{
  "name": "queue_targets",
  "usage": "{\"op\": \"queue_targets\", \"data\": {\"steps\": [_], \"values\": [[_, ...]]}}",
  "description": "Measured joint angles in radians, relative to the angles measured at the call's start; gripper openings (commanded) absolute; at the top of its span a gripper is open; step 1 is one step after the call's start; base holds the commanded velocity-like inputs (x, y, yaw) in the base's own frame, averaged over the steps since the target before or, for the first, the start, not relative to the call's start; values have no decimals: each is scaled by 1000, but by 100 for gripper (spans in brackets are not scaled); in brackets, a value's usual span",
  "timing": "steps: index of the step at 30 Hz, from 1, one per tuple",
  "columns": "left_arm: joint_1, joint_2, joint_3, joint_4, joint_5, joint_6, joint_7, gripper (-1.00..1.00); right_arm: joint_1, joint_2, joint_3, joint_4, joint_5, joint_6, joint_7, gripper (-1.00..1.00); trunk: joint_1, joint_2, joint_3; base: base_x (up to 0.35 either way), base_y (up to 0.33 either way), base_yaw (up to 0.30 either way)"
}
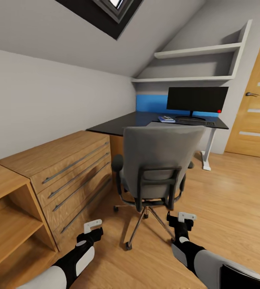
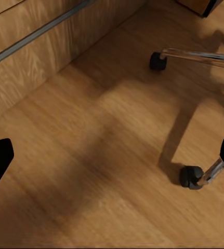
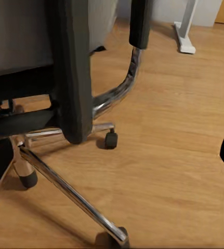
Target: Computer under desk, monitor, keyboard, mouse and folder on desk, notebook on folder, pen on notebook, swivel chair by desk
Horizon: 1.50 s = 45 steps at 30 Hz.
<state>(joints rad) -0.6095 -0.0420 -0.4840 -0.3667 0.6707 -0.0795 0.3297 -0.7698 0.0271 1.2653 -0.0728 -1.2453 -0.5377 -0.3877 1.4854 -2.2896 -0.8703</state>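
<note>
Swivel chair (image 1: 158,160): grey padded back toward the camera, black armrests, chrome star base on black casters, standing on the wood floor (image 1: 234,192) just in front of the worktop (image 1: 117,125). Worktop: glossy black top in the corner under the sloped ceiling, white panel leg at its right end. Monitor (image 1: 197,98): upright on the worktop's far right part, black screen, red dot at a lower corner. Keyboard (image 1: 196,121): dark, flat on the worktop just before the monitor's base. Folder (image 1: 166,119): bright blue, flat on the worktop left of the monitor's stand, with something small and pale on top, too small to identify. Light wooden drawer chest (image 1: 65,168): against the left wall, touching the worktop's near end. Left gripper (image 1: 93,226): low over the floor beside the chest, jaws spread, holding nothing. Right gripper (image 1: 185,218): low behind the chair's base, jaws spread, holding nothing.
</note>
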Motion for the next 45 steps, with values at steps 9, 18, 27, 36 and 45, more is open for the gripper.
{"op": "queue_targets", "data": {"steps": [9, 18, 27, 36, 45], "values": [[0, 14, 3, 1, 3, 1, 1, 100, 0, -13, -2, 0, -2, 1, -1, 100, 0, 0, 0, -26, -319, 0], [0, 26, 3, 0, 40, -1, 1, 100, 0, -29, -5, -1, -5, 4, -1, 100, 0, 0, 0, -2, -124, 0], [0, 47, 25, 0, 53, -1, 2, 100, -1, -61, -23, 0, -32, 9, 1, 100, 0, 0, 0, 0, -13, 0], [0, 61, 184, -1, 46, -4, -9, 100, -1, -78, -22, -4, -54, 14, 3, 100, 0, 0, 0, 0, 0, 0], [0, 57, 189, -1, 42, -1, -11, 100, -4, -78, -22, -5, -53, 82, 78, 100, 0, 0, 0, 0, 0, 0]]}}
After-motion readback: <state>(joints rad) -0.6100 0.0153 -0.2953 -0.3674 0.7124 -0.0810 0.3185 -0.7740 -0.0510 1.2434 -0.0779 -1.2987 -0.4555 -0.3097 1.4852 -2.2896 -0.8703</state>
